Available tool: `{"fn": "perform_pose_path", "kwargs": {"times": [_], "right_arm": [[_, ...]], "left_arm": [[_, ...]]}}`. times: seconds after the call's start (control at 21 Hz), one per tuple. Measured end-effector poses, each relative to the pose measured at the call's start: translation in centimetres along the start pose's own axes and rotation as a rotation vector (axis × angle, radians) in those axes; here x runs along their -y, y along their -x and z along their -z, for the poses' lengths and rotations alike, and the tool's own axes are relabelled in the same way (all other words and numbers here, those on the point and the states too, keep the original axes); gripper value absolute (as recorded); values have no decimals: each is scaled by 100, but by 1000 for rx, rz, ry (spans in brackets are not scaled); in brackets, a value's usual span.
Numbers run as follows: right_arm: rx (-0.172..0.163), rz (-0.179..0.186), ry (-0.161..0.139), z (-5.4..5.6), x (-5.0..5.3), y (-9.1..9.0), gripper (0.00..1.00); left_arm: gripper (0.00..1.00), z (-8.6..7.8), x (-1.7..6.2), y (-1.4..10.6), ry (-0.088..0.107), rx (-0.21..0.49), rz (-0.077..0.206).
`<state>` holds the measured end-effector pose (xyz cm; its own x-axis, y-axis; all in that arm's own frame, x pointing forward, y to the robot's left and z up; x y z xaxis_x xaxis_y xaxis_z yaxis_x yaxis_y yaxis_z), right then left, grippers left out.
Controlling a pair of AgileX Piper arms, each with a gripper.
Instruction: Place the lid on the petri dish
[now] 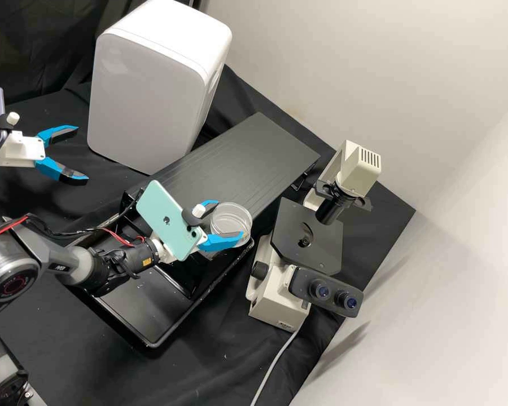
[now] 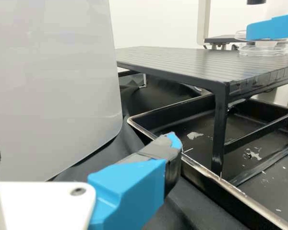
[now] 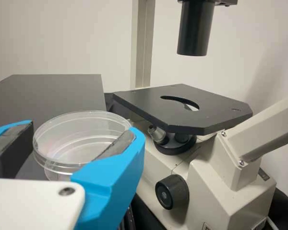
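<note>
A clear round petri dish lid (image 1: pixel 232 219) is at the near right corner of the black shelf (image 1: pixel 248 158), over a clear dish base (image 3: pixel 62 168) of the same size. My right gripper (image 1: pixel 224 223) is open around the lid, one blue finger on each side of its rim (image 3: pixel 81 139). The stack rests on the shelf. The lid (image 2: pixel 265 47) also appears far off in the left wrist view, under a blue finger (image 2: pixel 273 26) of the right gripper. My left gripper (image 1: pixel 66 155) stands open and empty at the far left, beside the white box (image 1: pixel 152 84).
A microscope (image 1: pixel 310 254) stands just right of the shelf, its black stage (image 3: pixel 182 108) close to the dish. Under the shelf lies a black tray (image 1: pixel 147 304), rim (image 2: pixel 206 172) near my left finger (image 2: pixel 151 165). A grey cable (image 1: pixel 276 361) runs off the front.
</note>
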<state>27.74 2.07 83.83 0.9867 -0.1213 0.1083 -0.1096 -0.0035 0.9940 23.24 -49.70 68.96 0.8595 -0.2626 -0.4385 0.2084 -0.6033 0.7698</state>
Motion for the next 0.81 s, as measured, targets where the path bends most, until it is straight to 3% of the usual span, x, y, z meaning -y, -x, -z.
{"fn": "perform_pose_path", "kwargs": {"times": [0.43, 0.81], "right_arm": [[-2, 9, 0, 11, 17, 2, 100], [-2, 9, 0, 11, 17, 2, 100]], "left_arm": [[100, 7, 21, -5, 2, -5, 8], [100, 5, -1, -28, 2, -4, -3]]}}
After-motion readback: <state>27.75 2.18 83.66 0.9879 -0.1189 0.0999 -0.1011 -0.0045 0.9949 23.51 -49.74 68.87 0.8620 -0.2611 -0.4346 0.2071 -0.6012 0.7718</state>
